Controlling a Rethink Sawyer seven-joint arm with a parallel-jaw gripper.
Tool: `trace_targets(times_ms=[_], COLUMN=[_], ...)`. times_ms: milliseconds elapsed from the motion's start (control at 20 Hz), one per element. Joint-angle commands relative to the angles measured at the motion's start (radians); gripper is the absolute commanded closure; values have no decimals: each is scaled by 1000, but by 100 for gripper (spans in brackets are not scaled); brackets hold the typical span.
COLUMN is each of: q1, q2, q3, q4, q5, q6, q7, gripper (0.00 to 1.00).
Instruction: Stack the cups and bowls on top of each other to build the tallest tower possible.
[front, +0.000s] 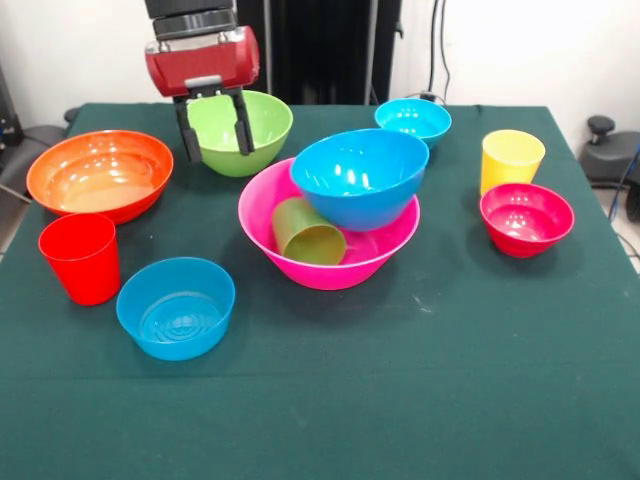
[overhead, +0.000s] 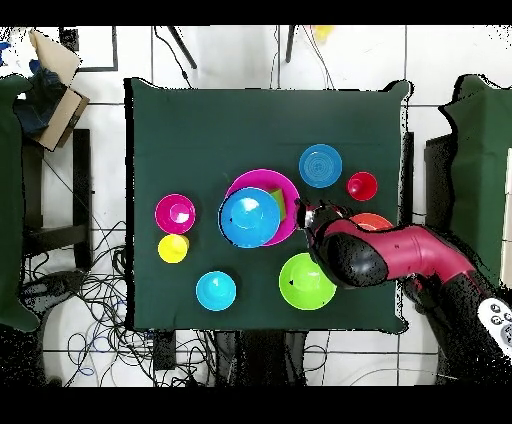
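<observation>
Gripper (front: 213, 125): fingers parted, empty, hanging in front of lime green bowl (front: 250, 128).
Tower (front: 330, 240): pink bowl base near table centre, large blue bowl (front: 360, 178) tilted inside, green cup (front: 306, 232) lying on its side beneath.
Loose: orange bowl (front: 100, 172), red cup (front: 80, 257), close together.
Advice: straddle one rim wall, close squarely, lift level.
Risk: glossy rim slipping.

Pink bowl (front: 262, 232), blue bowl (front: 358, 177), green cup (front: 306, 234), orange bowl (front: 99, 173), red cup (front: 80, 257), yellow cup (front: 511, 157), dark green tablecloth (front: 400, 380).

red glossy hand (front: 214, 130), black fingers (front: 187, 135)
</observation>
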Motion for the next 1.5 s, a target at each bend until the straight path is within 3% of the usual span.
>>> trace_targets(times_ms=[50,200,650,750,1000,1200,1500], q1=[6,15,74,86,109,80,-1], q2=[-85,-176,-251,-245,-147,-89,-82], q3=[54,34,-44,-60,-89,-71,-18], q4=[67,83,58,47,6,-16,-12], q5=[-30,-10,-48,-64,-115,-120,-113], q6=[128,163,183,178,123,129,188], q7=[-241,-210,-119,-109,-104,-174,-321], gripper=[0,0,0,0,0,0,0])
